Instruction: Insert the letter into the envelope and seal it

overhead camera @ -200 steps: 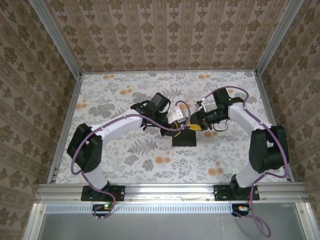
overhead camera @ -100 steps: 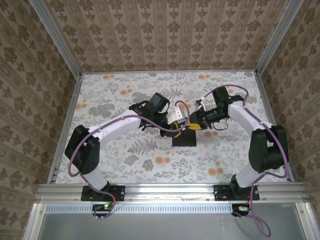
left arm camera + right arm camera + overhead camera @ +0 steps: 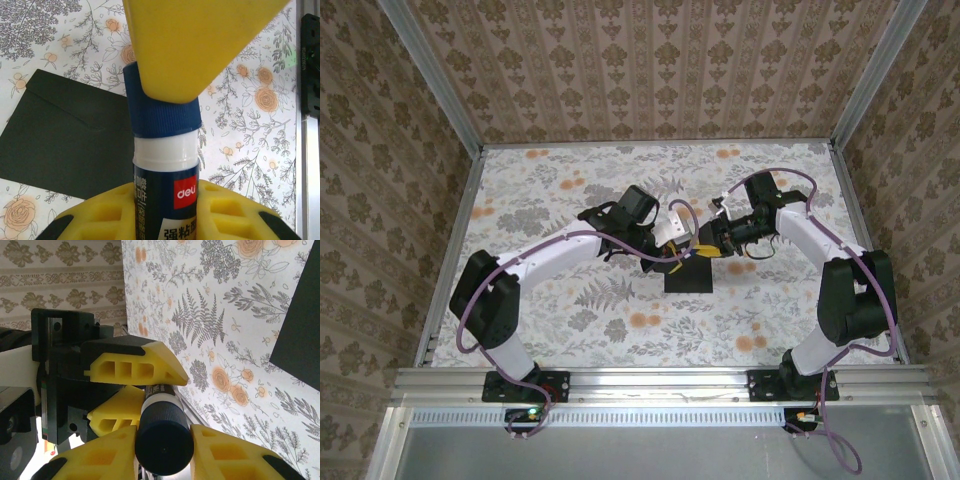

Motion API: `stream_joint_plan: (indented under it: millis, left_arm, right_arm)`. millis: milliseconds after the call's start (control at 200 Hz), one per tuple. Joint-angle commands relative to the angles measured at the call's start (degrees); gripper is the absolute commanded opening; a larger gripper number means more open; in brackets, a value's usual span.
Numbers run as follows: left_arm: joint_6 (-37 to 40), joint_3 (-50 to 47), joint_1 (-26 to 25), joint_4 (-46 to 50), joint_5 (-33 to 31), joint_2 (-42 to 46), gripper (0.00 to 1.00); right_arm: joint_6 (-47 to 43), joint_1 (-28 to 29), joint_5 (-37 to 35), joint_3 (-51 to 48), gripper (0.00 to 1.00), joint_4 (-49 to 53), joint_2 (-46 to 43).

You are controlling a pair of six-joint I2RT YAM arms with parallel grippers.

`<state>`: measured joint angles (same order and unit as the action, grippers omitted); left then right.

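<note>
Near the black paper envelope [image 3: 65, 135], midway between the side edges of the bench [image 3: 250, 120], left tool [image 3: 165, 210] pinches a white-and-blue glue stick [image 3: 165, 155], right tool [image 3: 164, 445] its blue cap [image 3: 162, 112]; a skewed pull could drop it.

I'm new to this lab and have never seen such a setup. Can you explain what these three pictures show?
Two white robot arms are bolted at the near edge of a table with a floral cover. One picture looks down from above. The other two come from small cameras on each wrist. A black envelope lies flat on the table. Above it, the arms share a glue stick: the left gripper clamps its body, and the right gripper is closed on its blue cap.
</note>
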<state>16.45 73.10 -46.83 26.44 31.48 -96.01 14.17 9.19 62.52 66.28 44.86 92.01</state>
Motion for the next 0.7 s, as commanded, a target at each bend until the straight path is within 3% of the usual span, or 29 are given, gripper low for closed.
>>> stream_joint_plan:
  millis: [0, 695]
  left_arm:
    - [-2.0, 0.0, -0.6, -5.4, 0.9, 1.6, 0.0]
    - [-3.8, 0.3, -0.9, -8.6, 1.3, 1.1, 0.0]
  right_arm:
    - [1.7, 1.4, 0.9, -0.8, 0.29, -1.6, 1.1]
    - [3.5, 3.4, 1.1, -1.4, 0.29, -4.7, 2.6]
